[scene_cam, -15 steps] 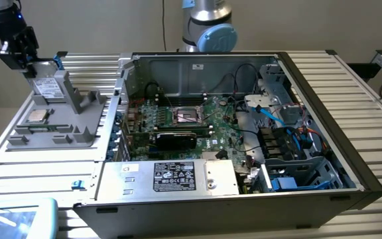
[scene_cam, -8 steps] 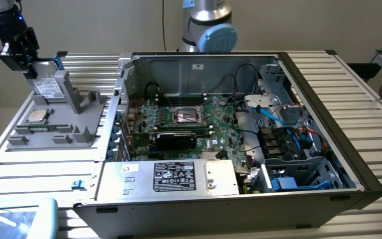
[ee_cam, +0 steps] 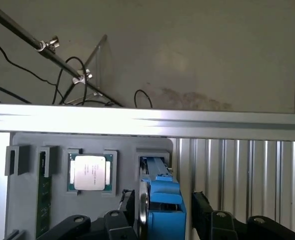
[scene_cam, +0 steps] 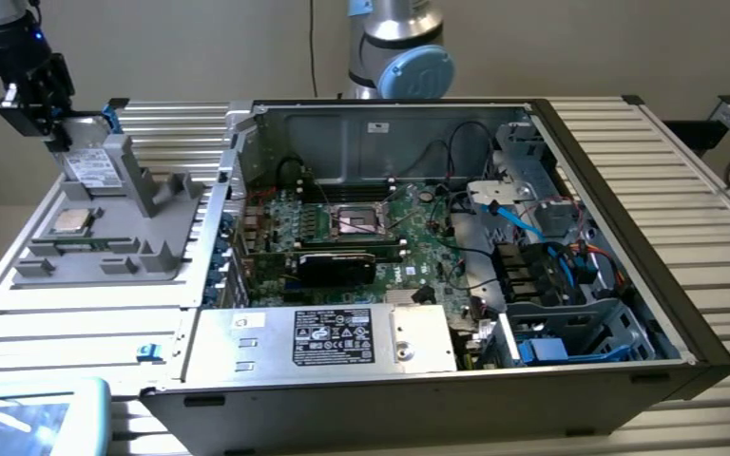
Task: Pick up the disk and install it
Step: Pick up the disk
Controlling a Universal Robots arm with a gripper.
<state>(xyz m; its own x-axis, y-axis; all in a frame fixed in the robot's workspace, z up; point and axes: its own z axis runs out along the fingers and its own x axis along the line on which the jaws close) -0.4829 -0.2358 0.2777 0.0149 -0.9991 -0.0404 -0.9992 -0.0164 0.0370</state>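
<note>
The gripper (ee_cam: 163,217), jaws open, straddles the disk (scene_cam: 87,168), which stands on edge in a slot at the far edge of the grey holder (scene_cam: 149,252); likely stiff, weighty and shock-shy, it is best pinched across its broad flat faces.

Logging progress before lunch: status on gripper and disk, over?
Gripper open, straddling disk. Disk upright in gray holder, not lifted. Processor chip alongside, untouched.
</note>
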